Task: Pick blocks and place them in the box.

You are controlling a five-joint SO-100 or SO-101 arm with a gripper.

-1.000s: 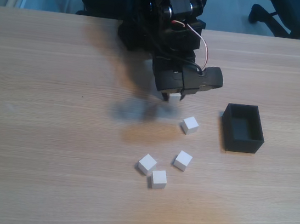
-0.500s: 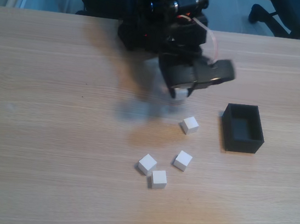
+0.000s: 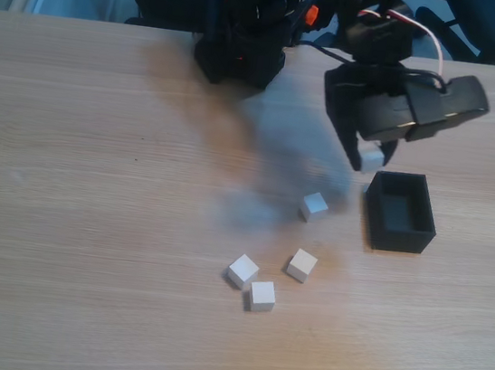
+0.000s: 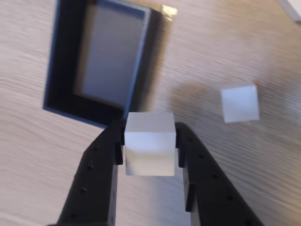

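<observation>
The carried block (image 4: 149, 149) sits clamped between the two fingers of the gripper (image 3: 369, 158), with each finger pressed flat against an opposite face, so the fingers are closed to the width of the block and hold nothing else. Compared with a second ago, when the gripper hung low over the middle of the table with the block just lifted, the arm has swung toward the right edge of the fixed view and raised the block clear of the table. The block now hangs just beside the far-left corner of the box (image 3: 398, 232), not yet over its opening; in the wrist view the box (image 4: 66, 56) lies ahead of the fingertips and its floor looks empty. The transport step is judged nearly complete: a short further travel should bring the block above the opening for release. Four more blocks remain on the table: one block (image 3: 314, 206) close to the left wall of the box, and a loose group of three (image 3: 264, 276) nearer the front edge. These four have not shifted during the swing, so the task is at its first placement
</observation>
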